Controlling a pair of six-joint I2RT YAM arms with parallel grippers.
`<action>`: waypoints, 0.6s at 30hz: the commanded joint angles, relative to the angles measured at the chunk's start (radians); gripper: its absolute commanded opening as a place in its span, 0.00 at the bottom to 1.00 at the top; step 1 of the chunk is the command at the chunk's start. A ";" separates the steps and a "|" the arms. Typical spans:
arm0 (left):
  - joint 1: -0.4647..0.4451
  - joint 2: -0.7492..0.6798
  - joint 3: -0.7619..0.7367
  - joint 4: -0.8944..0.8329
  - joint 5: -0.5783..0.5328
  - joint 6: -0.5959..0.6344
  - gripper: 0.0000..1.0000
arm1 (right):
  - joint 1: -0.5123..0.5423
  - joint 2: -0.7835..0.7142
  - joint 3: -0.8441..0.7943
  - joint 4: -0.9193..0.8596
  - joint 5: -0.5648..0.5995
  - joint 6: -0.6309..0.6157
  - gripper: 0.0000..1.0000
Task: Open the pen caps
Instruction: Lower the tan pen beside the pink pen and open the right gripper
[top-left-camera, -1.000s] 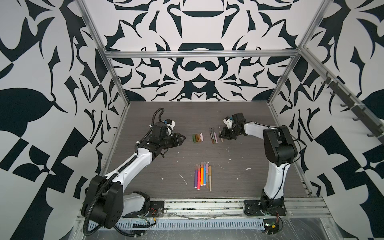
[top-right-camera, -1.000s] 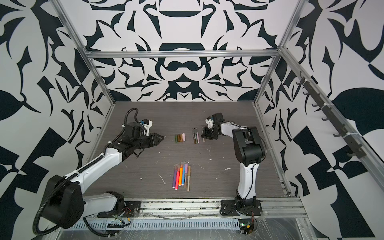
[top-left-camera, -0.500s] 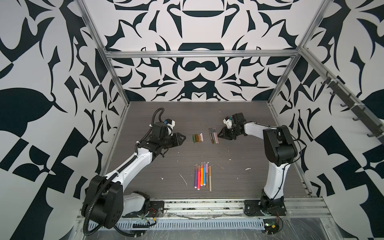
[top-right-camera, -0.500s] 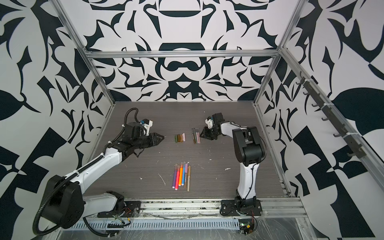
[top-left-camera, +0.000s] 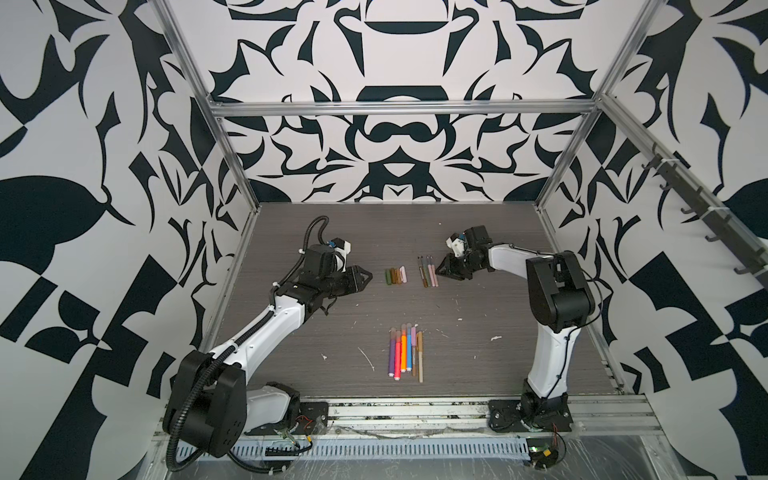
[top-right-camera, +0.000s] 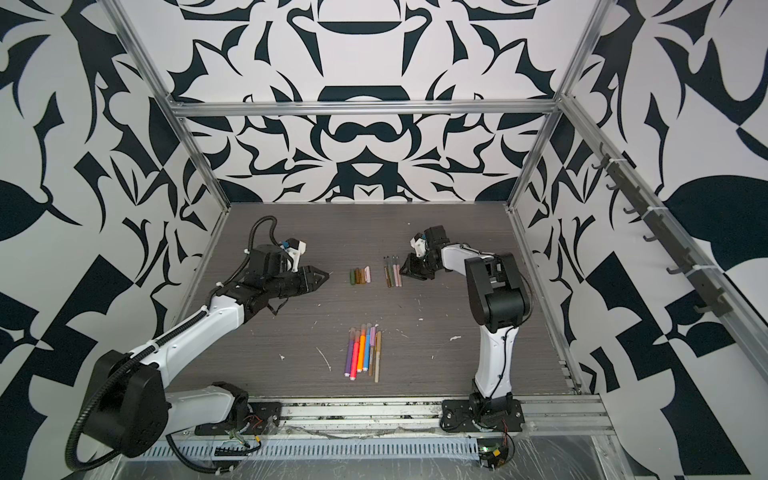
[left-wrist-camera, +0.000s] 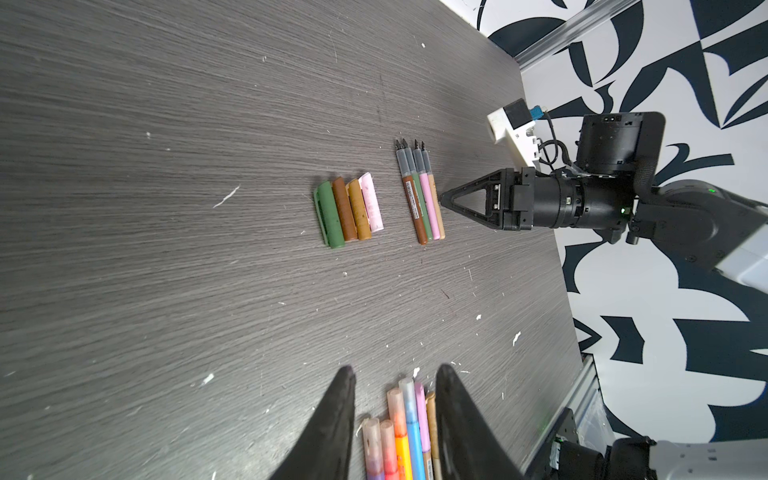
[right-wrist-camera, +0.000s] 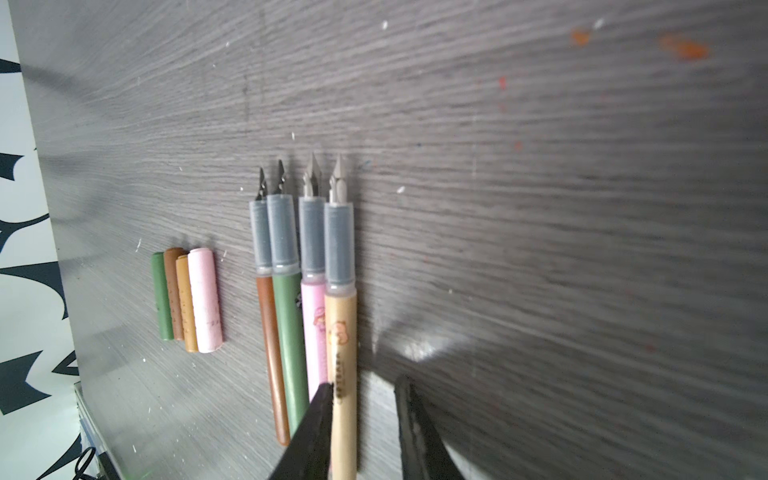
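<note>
Right gripper (right-wrist-camera: 365, 387) spread round the tan pen (right-wrist-camera: 341, 332) — lifting could roll the 3 pens (right-wrist-camera: 291, 332) at 9 o'clock; left gripper (left-wrist-camera: 395, 370) spread, empty.

I work in a robotics lab cell. A bare metal frame (top-left-camera: 399, 109) boxes me in, hung with walls (top-left-camera: 395, 50) of bold black-and-white print. My left arm (top-left-camera: 266, 328) and right arm (top-left-camera: 548, 357) are bolted to a rail (top-left-camera: 415, 409) fronting a grey wood-grain table (top-left-camera: 478, 374), above a slotted cable duct (top-left-camera: 415, 451). Hooks (top-left-camera: 690, 210) line the right wall.
</note>
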 joint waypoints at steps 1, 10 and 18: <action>0.003 -0.018 0.033 -0.010 0.014 -0.002 0.36 | 0.007 -0.026 0.024 -0.021 -0.007 0.006 0.30; 0.002 -0.017 0.021 0.007 0.020 -0.016 0.36 | 0.021 -0.003 0.029 -0.011 -0.041 0.013 0.30; 0.002 -0.023 0.019 -0.002 0.019 -0.010 0.36 | 0.037 0.020 0.046 0.000 -0.035 0.032 0.29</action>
